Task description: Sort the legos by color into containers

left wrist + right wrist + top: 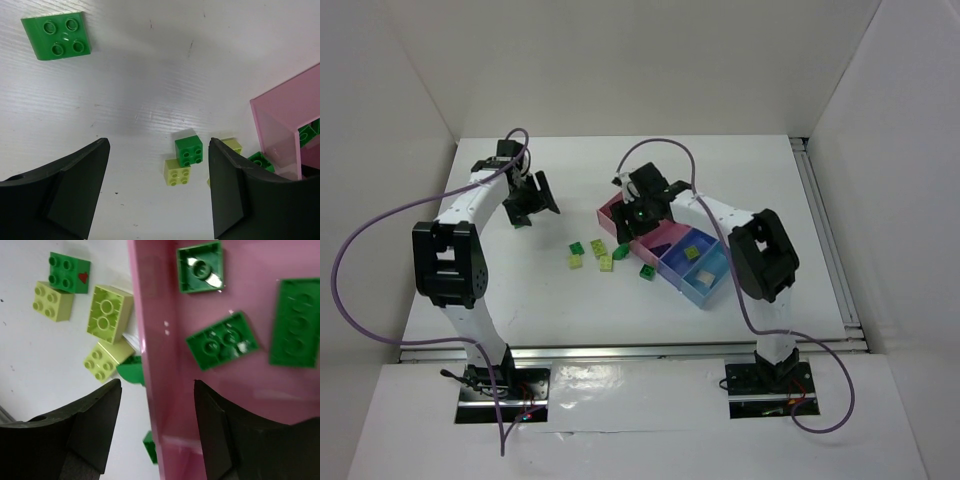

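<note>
The left gripper (159, 145) and right gripper (157, 385) are held spread, empty. Green bricks (222, 345) are seen inside the pink bin (165, 290); loose bricks (598, 248) are scattered at its nine o'clock. Light, stiff, slick, they are probably best pinched across flat sides.

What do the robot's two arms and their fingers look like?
The left arm and right arm have white links and bulky black joints. A purple cable loops along each. The fingers are matte black wedges.
</note>
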Controlling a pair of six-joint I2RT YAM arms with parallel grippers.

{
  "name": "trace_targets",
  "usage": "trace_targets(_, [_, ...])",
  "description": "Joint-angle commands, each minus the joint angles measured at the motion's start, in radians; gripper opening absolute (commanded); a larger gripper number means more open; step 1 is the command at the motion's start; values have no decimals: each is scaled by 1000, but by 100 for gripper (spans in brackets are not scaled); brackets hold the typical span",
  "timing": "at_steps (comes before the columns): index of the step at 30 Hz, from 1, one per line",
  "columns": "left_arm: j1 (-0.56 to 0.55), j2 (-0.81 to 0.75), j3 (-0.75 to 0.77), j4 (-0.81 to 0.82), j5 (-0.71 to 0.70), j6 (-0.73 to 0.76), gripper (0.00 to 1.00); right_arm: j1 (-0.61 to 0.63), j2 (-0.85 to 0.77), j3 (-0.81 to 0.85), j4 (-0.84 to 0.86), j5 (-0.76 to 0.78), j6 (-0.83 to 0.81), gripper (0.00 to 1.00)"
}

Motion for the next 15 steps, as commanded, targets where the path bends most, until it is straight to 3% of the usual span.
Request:
trace_targets(1, [2,15,15,19,34,10,84,-27,-134,-37,-13,110,-21,67])
trace_targets(7, [2,25,15,19,45,10,84,-7,-321,-159,73,252,25,70])
trace_targets(15, [2,25,15,28,36,10,84,177,-439,-291,64,317,58,70])
